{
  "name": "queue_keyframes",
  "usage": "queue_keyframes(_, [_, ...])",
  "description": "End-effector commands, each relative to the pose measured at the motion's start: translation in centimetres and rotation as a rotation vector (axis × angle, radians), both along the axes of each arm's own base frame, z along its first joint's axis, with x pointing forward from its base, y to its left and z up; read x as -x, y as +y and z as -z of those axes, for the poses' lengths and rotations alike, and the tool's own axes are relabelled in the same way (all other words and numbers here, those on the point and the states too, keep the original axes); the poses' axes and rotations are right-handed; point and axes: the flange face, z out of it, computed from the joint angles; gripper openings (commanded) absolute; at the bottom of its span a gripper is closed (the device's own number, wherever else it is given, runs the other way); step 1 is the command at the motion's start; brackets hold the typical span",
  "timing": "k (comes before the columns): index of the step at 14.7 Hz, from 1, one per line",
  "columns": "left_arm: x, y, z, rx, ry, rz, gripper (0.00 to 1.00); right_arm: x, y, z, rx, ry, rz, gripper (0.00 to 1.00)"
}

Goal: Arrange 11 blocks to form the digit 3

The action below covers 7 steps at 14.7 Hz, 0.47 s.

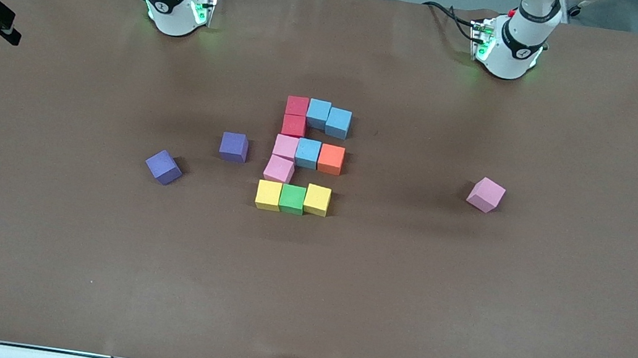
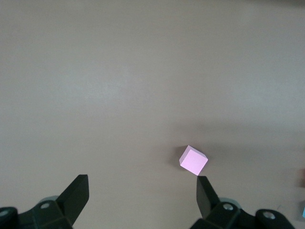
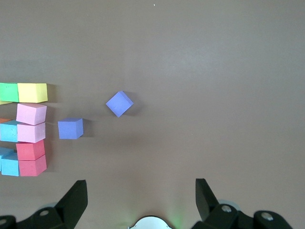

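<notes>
At mid-table the digit 3 [image 1: 303,155] sits with its blocks touching. Well above it, left gripper [image 2: 143,198] and right gripper [image 3: 141,200] wait empty, fingers spread wide apart.

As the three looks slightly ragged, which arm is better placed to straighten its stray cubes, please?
Left, probably: the offset light blue cube and yellow cube lie toward its end of the digit 3. The left hand and right hand wait open above the table.

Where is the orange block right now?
In the front view, the orange block ends the figure's middle row toward the left arm's end, touching a light blue block.
</notes>
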Motion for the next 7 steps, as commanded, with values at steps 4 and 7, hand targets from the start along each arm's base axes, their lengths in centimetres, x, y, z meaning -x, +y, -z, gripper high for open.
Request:
queue_keyframes(4, [0.61, -0.25, -1.33, 0.004, -0.013, -0.001, 1.0, 0.68, -0.08, -0.1, -0.001, -0.007, -0.007, 1.0])
queue_keyframes(7, [0.6, -0.31, -1.4, 0.01, -0.015, -0.002, 1.0, 0.61, -0.12, -0.03, 0.002, -0.007, -0.007, 1.0])
